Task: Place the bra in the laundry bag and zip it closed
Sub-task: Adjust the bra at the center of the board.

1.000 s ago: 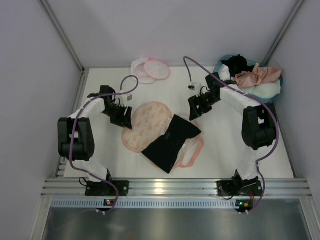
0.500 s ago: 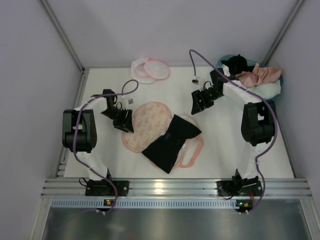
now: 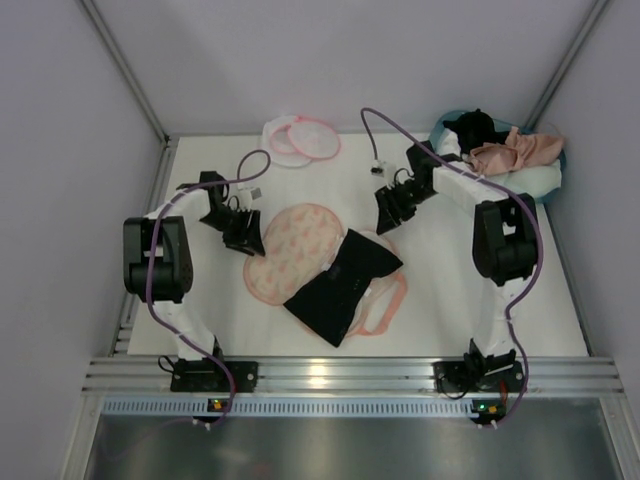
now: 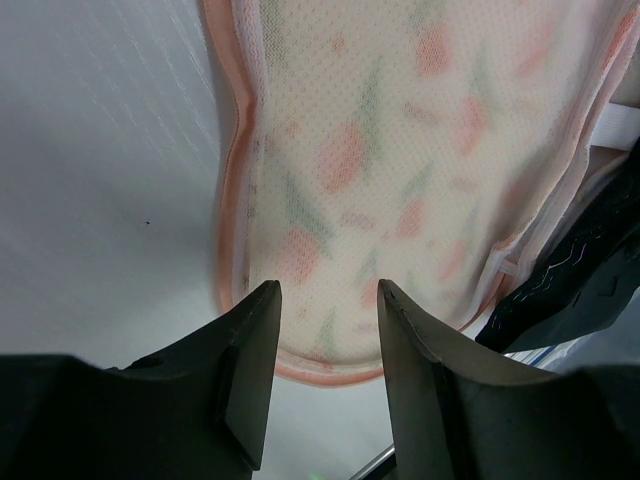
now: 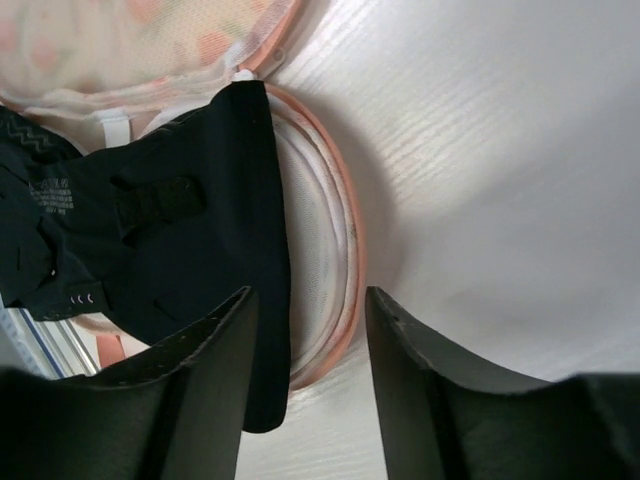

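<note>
A salmon-pink garment (image 3: 518, 150) lies draped over the teal basket (image 3: 443, 120) at the back right. A round white mesh pouch with a pink rim lies at the back centre. Neither gripper touches them. My left gripper (image 3: 243, 232) (image 4: 325, 290) is open over the left end of the open laundry bag's orange-printed half. My right gripper (image 3: 388, 215) (image 5: 308, 295) is open above the bag's pink-rimmed white mesh half (image 5: 320, 250), beside the black bra (image 3: 340, 285) (image 5: 170, 230) lying across it.
A black item (image 3: 475, 125) also sits in the basket. Grey walls enclose the white table on three sides. The aluminium rail (image 3: 330, 375) with both arm bases runs along the near edge.
Both grippers' jaws have narrowed. The left gripper has shifted slightly away from the rail, and the right gripper slightly left. The laundry bag and black bra have not moved.
</note>
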`<move>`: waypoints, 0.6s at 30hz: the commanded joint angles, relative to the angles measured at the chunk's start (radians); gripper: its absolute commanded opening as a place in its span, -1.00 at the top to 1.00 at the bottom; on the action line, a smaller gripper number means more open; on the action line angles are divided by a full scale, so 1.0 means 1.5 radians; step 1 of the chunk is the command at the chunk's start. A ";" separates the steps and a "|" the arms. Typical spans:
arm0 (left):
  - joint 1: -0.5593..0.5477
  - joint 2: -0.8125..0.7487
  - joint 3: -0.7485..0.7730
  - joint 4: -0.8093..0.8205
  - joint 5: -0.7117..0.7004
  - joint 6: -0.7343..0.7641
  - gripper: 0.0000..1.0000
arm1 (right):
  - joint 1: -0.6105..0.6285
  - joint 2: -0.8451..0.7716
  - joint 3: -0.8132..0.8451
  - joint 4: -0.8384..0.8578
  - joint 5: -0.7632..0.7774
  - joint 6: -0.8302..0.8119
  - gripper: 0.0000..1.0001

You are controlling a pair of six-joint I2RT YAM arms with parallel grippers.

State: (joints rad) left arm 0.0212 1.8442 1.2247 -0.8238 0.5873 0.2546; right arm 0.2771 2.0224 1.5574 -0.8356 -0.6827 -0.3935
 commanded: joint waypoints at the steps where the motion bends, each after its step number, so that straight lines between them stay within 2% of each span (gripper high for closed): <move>1: 0.002 0.007 0.018 0.003 0.022 -0.010 0.03 | 0.017 -0.042 -0.001 -0.016 -0.019 -0.036 0.12; 7: 0.001 0.008 0.020 0.002 0.018 -0.010 0.04 | 0.032 -0.030 0.010 -0.031 -0.019 -0.043 0.36; 18: 0.001 0.023 0.010 0.003 0.005 -0.003 0.04 | 0.074 0.014 0.012 -0.032 0.022 -0.051 0.33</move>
State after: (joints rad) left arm 0.0208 1.8618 1.2251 -0.8234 0.5869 0.2451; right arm 0.3611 2.0277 1.5574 -0.8803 -0.6666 -0.4450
